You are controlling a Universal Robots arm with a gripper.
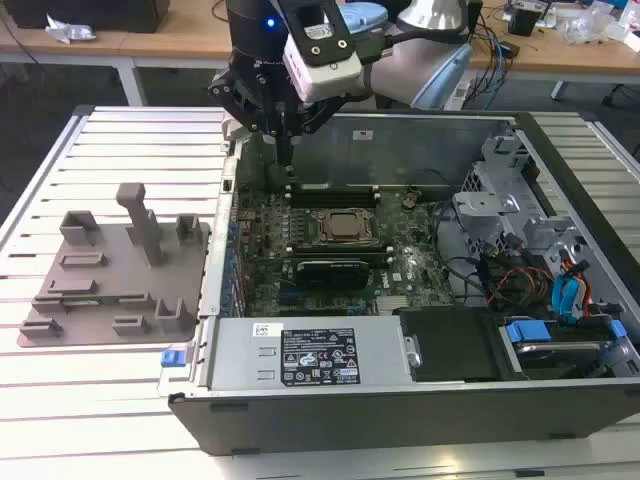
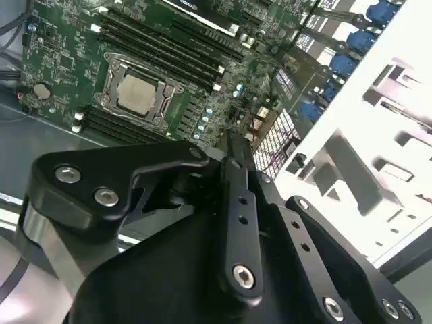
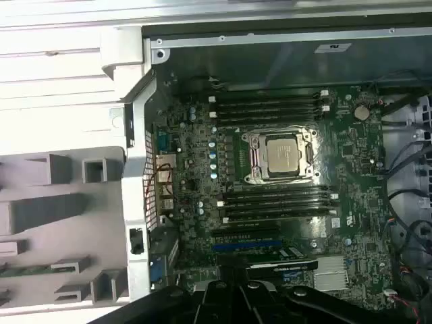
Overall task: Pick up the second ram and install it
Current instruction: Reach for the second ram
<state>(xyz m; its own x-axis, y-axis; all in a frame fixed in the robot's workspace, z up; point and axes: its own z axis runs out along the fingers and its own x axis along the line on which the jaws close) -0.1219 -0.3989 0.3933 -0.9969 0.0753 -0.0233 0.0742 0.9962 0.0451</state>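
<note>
the second ram (image 3: 34, 270), a thin green stick, lies lengthwise in the grey holder tray (image 3: 40, 216).

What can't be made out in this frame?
The second ram: apparently the green strip in the grey holder tray in the first wrist view, cut off by the picture's edge; chips and label too small.
The memory slots: too dark in the first wrist view to tell which are filled.
The motherboard corner under the gripper: hidden by it in the exterior view.

We've got an open PC case (image 1: 430, 135) on the slatted table (image 1: 120, 140), bare CPU (image 3: 282, 154) showing, grey tray (image 1: 120, 280) just beside it.
</note>
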